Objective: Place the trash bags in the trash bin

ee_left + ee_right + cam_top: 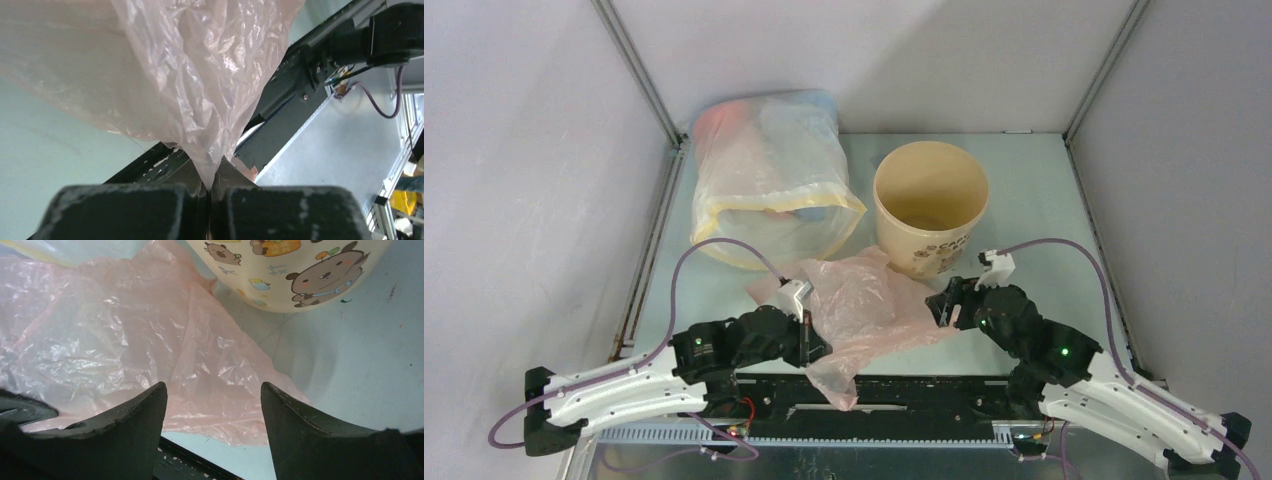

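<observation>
The pink trash bag (864, 300) lies crumpled on the bench (1044, 200), mid-frame, against the lower left of the trash bin (931, 205). The left gripper (209, 192) has its jaws pinching one fold. The right gripper (212, 405) hovers with jaws spread above the bag's edge. I'd bunch the loose film before lifting it over the rim. The bag's mouth is lost among the folds.

I see my left gripper (209, 194) pinched tight on a corner of the thin, crinkly pale-pink plastic bag (190, 75), which fans out above it.
</observation>
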`<state>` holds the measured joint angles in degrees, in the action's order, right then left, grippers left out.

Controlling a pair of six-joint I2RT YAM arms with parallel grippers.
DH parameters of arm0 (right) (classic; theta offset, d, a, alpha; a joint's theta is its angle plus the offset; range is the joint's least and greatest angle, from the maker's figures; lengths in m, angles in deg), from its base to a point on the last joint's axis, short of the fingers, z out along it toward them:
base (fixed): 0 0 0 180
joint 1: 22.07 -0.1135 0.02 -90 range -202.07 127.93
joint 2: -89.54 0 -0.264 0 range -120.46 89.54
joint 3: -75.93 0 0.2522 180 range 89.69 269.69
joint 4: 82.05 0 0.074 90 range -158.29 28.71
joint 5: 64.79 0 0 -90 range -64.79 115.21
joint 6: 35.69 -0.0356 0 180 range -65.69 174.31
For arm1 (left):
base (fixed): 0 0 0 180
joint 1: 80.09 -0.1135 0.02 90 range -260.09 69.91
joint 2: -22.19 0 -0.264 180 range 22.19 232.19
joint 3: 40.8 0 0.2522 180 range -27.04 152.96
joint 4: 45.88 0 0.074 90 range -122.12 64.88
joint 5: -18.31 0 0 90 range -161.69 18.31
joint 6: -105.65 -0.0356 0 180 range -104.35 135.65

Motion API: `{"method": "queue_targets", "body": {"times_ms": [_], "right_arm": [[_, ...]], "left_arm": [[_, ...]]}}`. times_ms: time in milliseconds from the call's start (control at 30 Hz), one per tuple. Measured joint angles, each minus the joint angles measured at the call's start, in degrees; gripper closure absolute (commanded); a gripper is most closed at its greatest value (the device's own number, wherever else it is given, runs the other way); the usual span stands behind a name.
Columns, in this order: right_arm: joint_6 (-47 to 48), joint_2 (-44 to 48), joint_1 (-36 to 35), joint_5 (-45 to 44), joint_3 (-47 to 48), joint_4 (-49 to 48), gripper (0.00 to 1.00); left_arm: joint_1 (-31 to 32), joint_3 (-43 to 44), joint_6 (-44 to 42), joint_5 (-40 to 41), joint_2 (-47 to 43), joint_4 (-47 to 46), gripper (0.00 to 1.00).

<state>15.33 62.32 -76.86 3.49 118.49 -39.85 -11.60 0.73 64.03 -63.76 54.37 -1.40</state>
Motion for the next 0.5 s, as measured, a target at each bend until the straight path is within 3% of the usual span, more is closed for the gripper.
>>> {"method": "queue_targets", "body": {"times_ms": [500], "right_arm": [[6.5,-20.7,12.1,19.4,0.0,-12.4,0.35]], "left_arm": [[0.0,0.0,-3.0,-10.1,6.9,-0.6,1.00]]}}
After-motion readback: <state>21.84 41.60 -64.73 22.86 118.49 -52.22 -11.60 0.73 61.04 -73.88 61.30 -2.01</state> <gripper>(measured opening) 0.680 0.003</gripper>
